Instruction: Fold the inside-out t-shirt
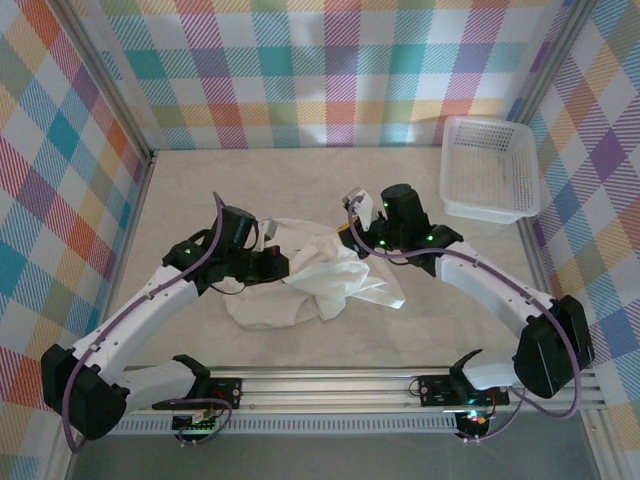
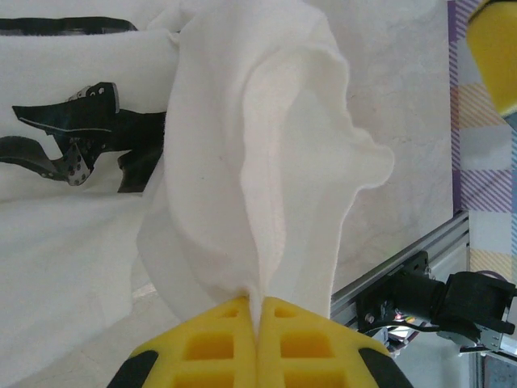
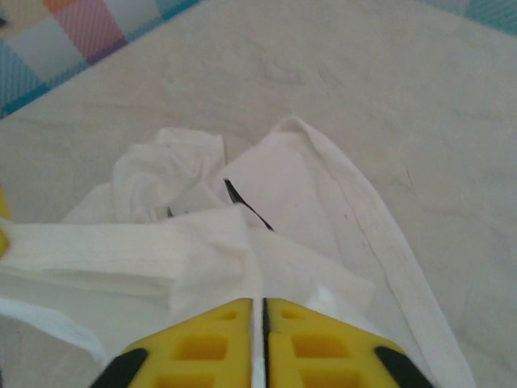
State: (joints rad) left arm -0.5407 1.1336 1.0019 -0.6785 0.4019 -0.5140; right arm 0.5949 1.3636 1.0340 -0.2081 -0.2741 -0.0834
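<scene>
The inside-out t-shirt (image 1: 315, 278) lies crumpled in a white heap in the middle of the table, between my two arms. My left gripper (image 1: 283, 266) is at the heap's left side. In the left wrist view its yellow fingers (image 2: 210, 343) are shut on a raised fold of the t-shirt (image 2: 242, 145), which fans out from the tips. My right gripper (image 1: 351, 240) is at the heap's upper right edge. In the right wrist view its jaws (image 3: 263, 311) are slightly open, with the t-shirt (image 3: 283, 186) showing between the pads.
A white mesh basket (image 1: 490, 180) stands at the back right corner, apart from the cloth. Plaid walls enclose the table on three sides. The metal rail (image 1: 330, 385) with the arm bases runs along the near edge.
</scene>
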